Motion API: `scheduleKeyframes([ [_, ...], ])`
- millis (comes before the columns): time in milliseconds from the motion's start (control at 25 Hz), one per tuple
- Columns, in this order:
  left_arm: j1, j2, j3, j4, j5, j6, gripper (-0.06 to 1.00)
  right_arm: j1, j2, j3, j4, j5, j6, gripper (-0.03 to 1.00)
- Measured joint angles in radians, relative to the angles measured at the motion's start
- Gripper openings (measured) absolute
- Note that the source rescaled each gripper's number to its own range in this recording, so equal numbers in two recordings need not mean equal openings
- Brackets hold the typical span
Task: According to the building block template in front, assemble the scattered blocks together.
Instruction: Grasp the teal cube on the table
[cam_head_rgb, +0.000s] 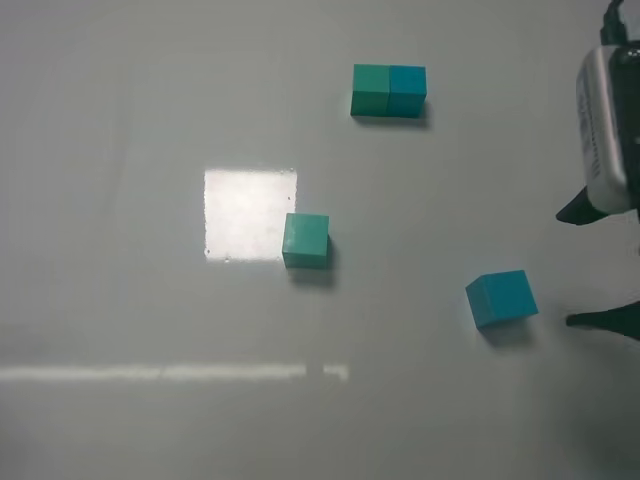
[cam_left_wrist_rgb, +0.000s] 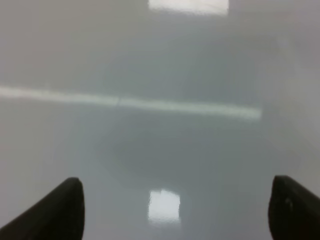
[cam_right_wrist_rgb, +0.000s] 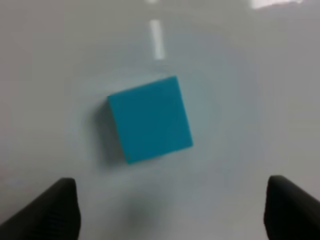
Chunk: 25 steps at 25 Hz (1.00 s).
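The template (cam_head_rgb: 389, 90), a two-cube bar with green on the left and blue on the right, lies at the back of the table. A loose teal-green cube (cam_head_rgb: 305, 240) sits mid-table. A loose cyan-blue cube (cam_head_rgb: 501, 298) sits at the right, turned slightly; it also shows in the right wrist view (cam_right_wrist_rgb: 150, 119). My right gripper (cam_head_rgb: 598, 265) is open at the right edge, just right of the blue cube and apart from it; in the right wrist view the right gripper (cam_right_wrist_rgb: 170, 210) is open with the cube ahead of its fingertips. My left gripper (cam_left_wrist_rgb: 175, 210) is open over bare table, out of the exterior view.
A bright square light reflection (cam_head_rgb: 250, 214) lies on the glossy white table just left of the green cube. A reflected light streak (cam_head_rgb: 170, 373) runs across the front.
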<state>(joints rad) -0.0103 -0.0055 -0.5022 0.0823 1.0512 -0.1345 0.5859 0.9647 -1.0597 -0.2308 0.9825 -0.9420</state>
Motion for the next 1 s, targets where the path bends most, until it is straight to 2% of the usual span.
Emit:
scheduleKeyframes([
  [160, 0.0, 0.0, 0.0, 0.0, 0.0, 0.0, 0.68, 0.023, 0.075, -0.001, -0.048, -0.021, -0.024, 0.95],
  [280, 0.0, 0.0, 0.0, 0.0, 0.0, 0.0, 0.68, 0.027, 0.129, -0.001, -0.073, -0.027, -0.052, 0.99],
  [520, 0.0, 0.0, 0.0, 0.0, 0.0, 0.0, 0.68, 0.027, 0.189, 0.003, -0.109, -0.083, -0.108, 1.0],
  [840, 0.0, 0.0, 0.0, 0.0, 0.0, 0.0, 0.68, 0.027, 0.227, 0.055, -0.136, -0.147, -0.114, 1.0],
  [1000, 0.0, 0.0, 0.0, 0.0, 0.0, 0.001, 0.68, 0.027, 0.227, 0.092, -0.137, -0.153, -0.115, 0.91],
])
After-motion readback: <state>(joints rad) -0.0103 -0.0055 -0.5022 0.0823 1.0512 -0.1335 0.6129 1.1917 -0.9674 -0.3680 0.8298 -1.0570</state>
